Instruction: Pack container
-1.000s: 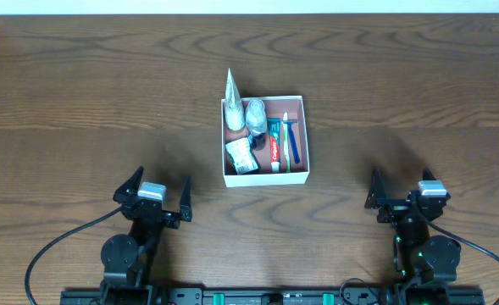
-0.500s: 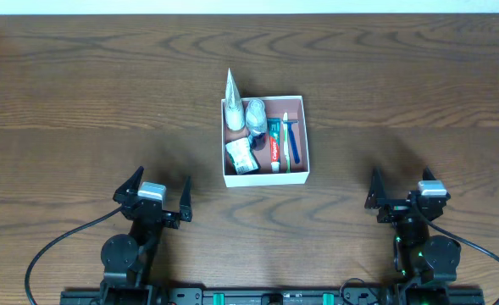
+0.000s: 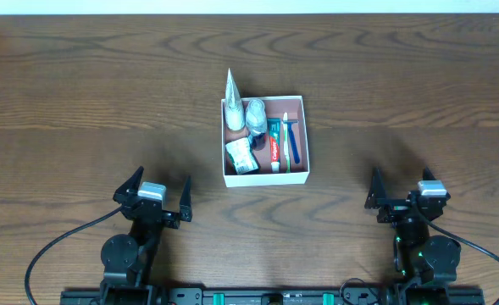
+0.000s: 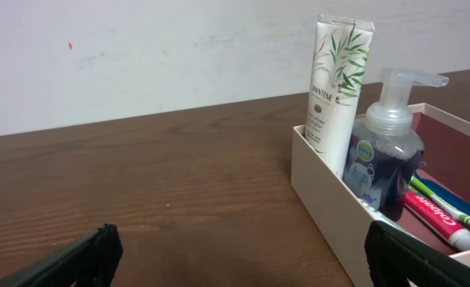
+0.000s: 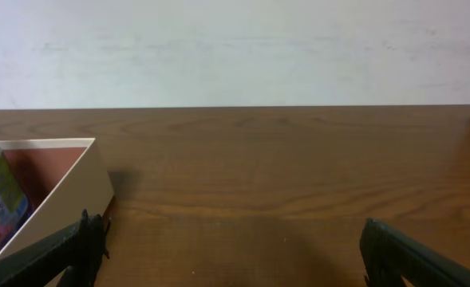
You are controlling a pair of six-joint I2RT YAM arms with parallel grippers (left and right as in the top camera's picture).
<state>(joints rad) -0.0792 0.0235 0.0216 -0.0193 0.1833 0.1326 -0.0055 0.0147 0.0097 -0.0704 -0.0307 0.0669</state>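
Overhead, the container (image 3: 266, 180) is sitting mid-tabletop, slightly toward the far edge, holding toiletries. The left claw (image 3: 157, 194) and right claw (image 3: 403, 194) are resting spread and empty by the near edge. A reaching claw would be risking clipping the upright tube (image 4: 336, 80) and toppling it out.

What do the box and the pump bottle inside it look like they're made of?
The container looks like thin matte white cardboard, judging by its flat walls and crisp edges, though thin plastic is possible. The pump bottle looks like clear glossy plastic: dark liquid shows through it.
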